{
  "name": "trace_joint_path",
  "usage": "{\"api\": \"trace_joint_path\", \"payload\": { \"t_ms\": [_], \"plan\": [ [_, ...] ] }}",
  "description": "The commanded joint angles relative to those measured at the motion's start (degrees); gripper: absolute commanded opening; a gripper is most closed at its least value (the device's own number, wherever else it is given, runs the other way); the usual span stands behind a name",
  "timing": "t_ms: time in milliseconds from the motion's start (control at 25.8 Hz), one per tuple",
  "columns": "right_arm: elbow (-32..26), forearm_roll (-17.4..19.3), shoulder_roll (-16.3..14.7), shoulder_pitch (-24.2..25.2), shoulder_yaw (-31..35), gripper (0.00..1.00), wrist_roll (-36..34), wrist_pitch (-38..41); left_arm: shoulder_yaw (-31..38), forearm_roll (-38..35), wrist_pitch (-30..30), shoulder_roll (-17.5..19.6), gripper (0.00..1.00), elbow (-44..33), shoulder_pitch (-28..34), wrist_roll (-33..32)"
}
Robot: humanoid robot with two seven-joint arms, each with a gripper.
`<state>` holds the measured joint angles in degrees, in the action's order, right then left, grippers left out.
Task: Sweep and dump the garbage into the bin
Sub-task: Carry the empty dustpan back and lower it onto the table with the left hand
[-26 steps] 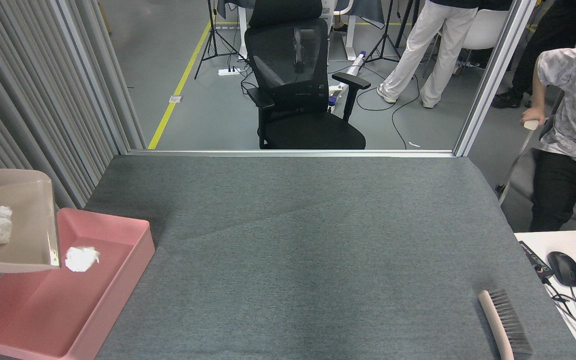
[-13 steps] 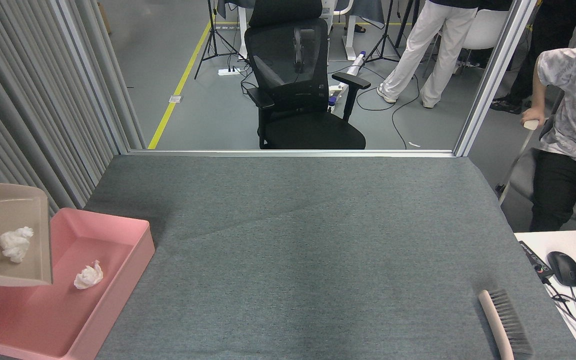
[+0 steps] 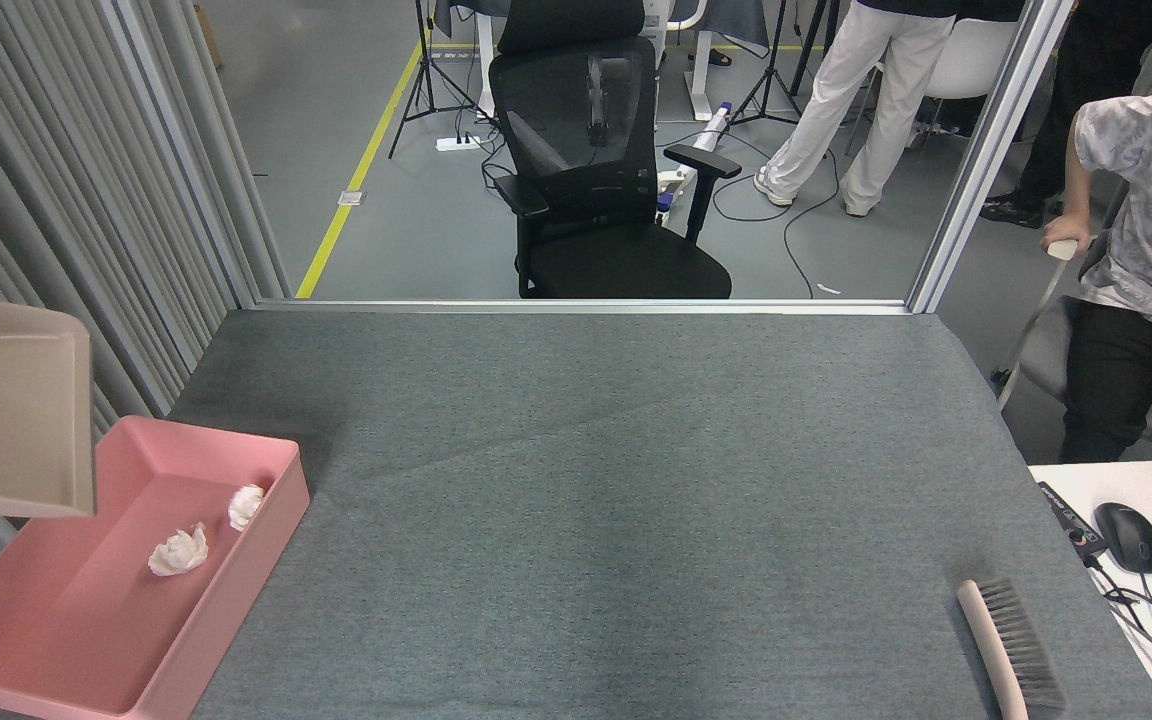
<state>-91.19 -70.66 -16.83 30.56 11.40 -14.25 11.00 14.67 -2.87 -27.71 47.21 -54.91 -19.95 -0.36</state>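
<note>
Neither pincer showed in the head view, so whether either was released or clenched could not be told; the beige dustpan (image 3: 11, 410) hung tilted at the left edge above the near-left corner of the bin (image 3: 86, 620), its holder out of frame. Dustpan looked empty. Both pieces of garbage lay inside the pink bin: one tissue ball (image 3: 178, 552) mid-floor, the other tissue ball (image 3: 245, 504) close to the right wall. Dumping step judged done or nearly so; to finish well, keep the pan's lip over the bin until nothing clings, then lift clear without knocking the bin's wall. Brush (image 3: 1008, 645) lay alone at the near-right of the desk (image 3: 596, 480), grey felt-like top, otherwise bare. Beyond: black office chair (image 3: 596, 170), grey floor with yellow line, cables, tripods, a standing person in pale trousers (image 3: 856, 100), a seated person at right (image 3: 1136, 270), mouse (image 3: 1128, 537) on a white side desk.
</note>
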Motion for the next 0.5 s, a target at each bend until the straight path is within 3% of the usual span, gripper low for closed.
{"api": "trace_joint_path", "payload": {
  "t_ms": [0,155,271,349,465],
  "plan": [
    [0.0,0.0,-0.2,-0.1,0.1,0.97,0.0,0.1,-3.3,13.4,1.8,0.3,0.02,-7.8,3.8,-1.4],
    [0.0,0.0,-0.3,-0.1,0.1,0.97,0.1,0.0,-9.0,19.0,8.3,-1.2,0.04,-20.3,5.1,-1.1],
    [0.0,0.0,-0.2,-0.1,0.1,0.97,0.1,0.0,-12.5,19.0,12.5,-7.9,0.04,-29.3,5.2,-0.3],
    [0.0,0.0,-0.2,-0.1,0.1,0.97,0.1,0.0,-16.8,18.1,13.3,-11.4,0.04,-31.2,5.2,-0.3],
    [0.0,0.0,-0.1,-0.1,0.2,0.97,0.1,0.0,-23.5,14.2,13.4,-13.9,0.04,-31.8,5.2,0.2]
  ]
}}
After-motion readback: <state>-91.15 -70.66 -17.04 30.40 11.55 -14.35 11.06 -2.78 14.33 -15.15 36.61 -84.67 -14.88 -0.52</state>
